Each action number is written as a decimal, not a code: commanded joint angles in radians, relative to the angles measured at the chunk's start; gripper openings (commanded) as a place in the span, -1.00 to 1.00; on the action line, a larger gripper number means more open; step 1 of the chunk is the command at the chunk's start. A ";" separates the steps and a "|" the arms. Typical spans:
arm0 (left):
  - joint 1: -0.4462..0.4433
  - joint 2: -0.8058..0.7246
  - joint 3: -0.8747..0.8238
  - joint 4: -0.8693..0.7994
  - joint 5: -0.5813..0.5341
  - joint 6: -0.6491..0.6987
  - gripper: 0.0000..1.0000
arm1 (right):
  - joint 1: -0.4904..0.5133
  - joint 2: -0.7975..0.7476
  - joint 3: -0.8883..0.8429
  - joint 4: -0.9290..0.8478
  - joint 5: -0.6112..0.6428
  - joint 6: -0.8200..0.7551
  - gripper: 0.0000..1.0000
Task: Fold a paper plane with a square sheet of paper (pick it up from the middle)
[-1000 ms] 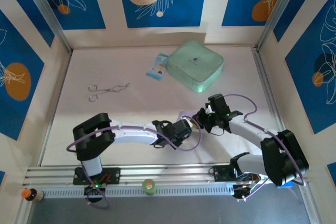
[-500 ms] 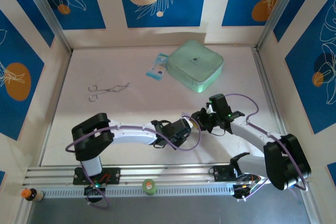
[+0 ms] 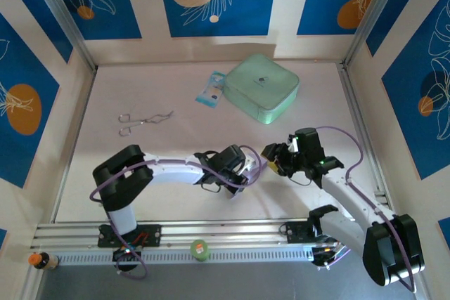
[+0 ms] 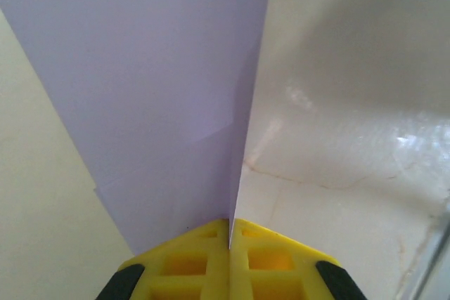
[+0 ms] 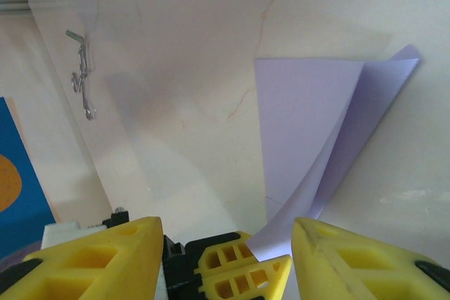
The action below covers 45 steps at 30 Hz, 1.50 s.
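On the near side of the mint-green case (image 3: 261, 88), the left gripper (image 4: 230, 233) is clamped on the folded square sheet of paper (image 4: 155, 68). Beside it, the right gripper (image 5: 226, 228) has its jaws apart, facing the sheet.

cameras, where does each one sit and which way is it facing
top external: above and behind, looking down at the table; left arm and right arm show.
left wrist: on the left wrist, looking along the left gripper, shut on the lavender paper.
right wrist: on the right wrist, looking past the open right gripper across the table.
shared: both wrist views show the paper.
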 commanded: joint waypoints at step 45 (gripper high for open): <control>0.233 0.195 -0.292 0.871 0.411 -0.680 -1.00 | 0.119 0.271 -0.092 0.476 -0.067 -0.080 -0.79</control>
